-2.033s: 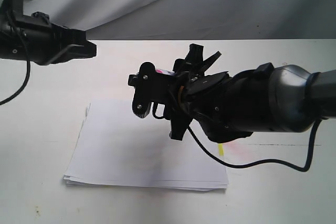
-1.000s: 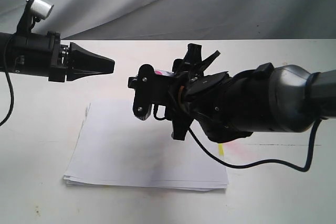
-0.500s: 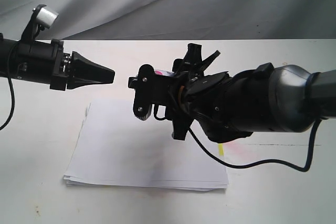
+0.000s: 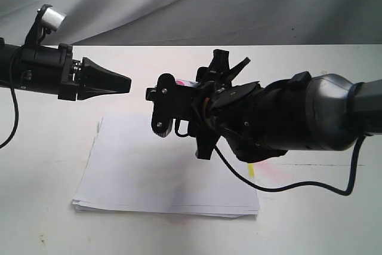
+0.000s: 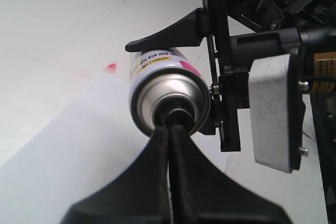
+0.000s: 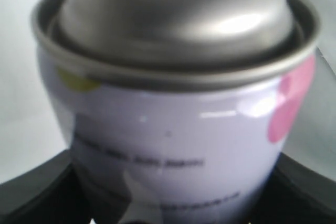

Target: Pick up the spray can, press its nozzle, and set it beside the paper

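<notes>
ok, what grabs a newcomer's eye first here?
The right hand dominates the middle of the exterior view, clamping the spray can on its side in the air over the paper. From the left, the left hand, shut to a point, aims straight at the can's black nozzle.

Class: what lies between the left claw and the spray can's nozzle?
Nothing. The left wrist view shows the left claw aimed straight at the nozzle; the exterior view shows a bare gap.
</notes>
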You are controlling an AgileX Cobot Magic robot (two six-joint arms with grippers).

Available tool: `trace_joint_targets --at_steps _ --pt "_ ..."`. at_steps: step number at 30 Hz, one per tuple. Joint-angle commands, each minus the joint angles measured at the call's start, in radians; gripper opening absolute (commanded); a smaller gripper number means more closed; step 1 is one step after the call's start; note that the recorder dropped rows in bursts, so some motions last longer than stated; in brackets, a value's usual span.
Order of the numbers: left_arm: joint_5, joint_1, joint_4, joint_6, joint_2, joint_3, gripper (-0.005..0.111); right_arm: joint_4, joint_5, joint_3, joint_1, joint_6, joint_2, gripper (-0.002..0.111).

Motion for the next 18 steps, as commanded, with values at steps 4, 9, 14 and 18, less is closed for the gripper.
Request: trace_joint_targets --at_steps 4,9,14,18 --pt "0.008 -0.004 -0.019 0.002 0.002 -0.003 0.0 -0.023 0.018 -0.007 0.001 -0.004 -0.012 0.0" --pt "0.008 -0.036 -0.019 0.002 0.002 -0.003 0.0 -0.023 0.018 -0.007 0.001 -0.004 -0.012 0.0" --pt "-0.009 -0.098 -0.011 -0.005 0.003 -0.003 0.0 -0.023 0.018 -0.007 0.001 -0.004 -0.012 0.0" --pt "-0.044 -0.127 -0.014 -0.007 0.026 -0.003 0.0 -0.023 0.018 -0.007 0.001 -0.004 -0.012 0.0"
